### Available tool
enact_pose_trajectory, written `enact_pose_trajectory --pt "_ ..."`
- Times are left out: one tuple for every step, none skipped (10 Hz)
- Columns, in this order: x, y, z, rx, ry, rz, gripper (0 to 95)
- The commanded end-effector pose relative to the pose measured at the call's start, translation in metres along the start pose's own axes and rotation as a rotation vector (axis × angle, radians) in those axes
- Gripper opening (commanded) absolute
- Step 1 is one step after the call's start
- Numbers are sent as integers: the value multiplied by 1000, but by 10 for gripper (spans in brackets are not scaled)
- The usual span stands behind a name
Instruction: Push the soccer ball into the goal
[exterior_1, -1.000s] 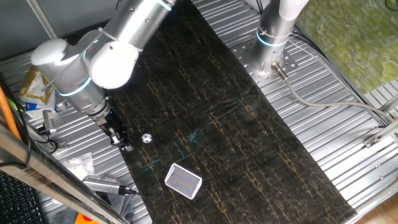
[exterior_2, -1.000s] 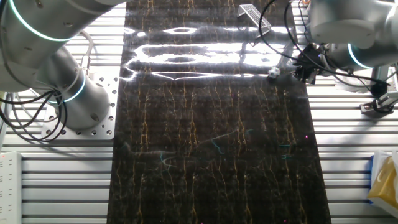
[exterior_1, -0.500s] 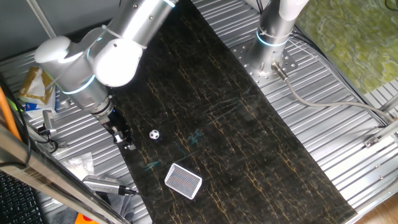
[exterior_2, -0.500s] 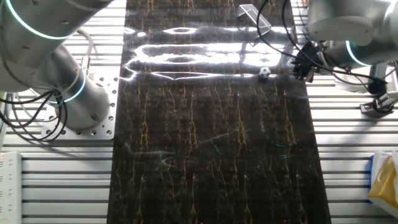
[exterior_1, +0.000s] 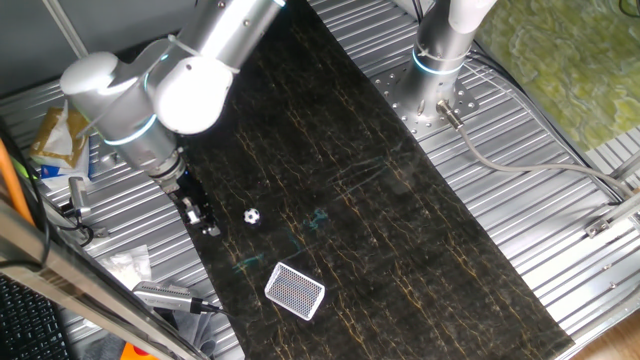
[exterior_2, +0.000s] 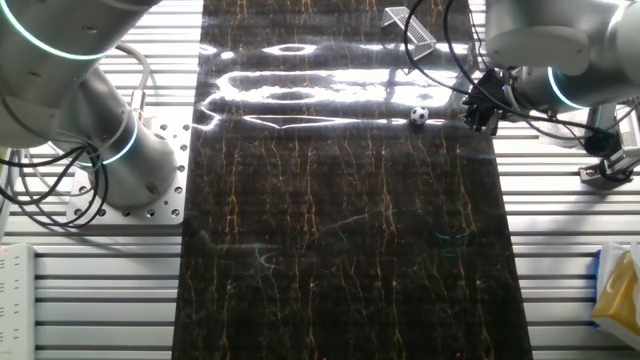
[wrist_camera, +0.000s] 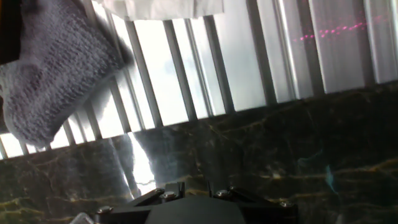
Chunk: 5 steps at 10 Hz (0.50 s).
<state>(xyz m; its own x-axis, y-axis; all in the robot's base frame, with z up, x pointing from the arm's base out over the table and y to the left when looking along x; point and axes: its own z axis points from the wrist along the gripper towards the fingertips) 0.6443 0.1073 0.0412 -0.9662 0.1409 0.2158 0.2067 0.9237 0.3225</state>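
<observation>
Sitting near hand (exterior_1: 207, 228), soccer ball (exterior_1: 251, 215), apart

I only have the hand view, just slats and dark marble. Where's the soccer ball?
Observer: The soccer ball sits on the dark mat, apart from the gripper, which is at the mat's edge.
Operator: And the goal?
Observer: The goal stands on the same mat, with bare mat between it and the ball.
Operator: Is the gripper holding anything?
Observer: No, nothing is between its fingers in either fixed view; whether the jaws are open or shut is too small to tell.
</observation>
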Motion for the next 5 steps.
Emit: enact_pose_trajectory --pt "0 -1 0 123 -43 -91 190" --pt "1 -2 -1 227 -83 -180 190" --pt "1 -2 -3 346 -133 -279 190" --pt "2 -2 -4 364 -143 -301 190" --pt "4 -2 -7 380 -152 -338 190"
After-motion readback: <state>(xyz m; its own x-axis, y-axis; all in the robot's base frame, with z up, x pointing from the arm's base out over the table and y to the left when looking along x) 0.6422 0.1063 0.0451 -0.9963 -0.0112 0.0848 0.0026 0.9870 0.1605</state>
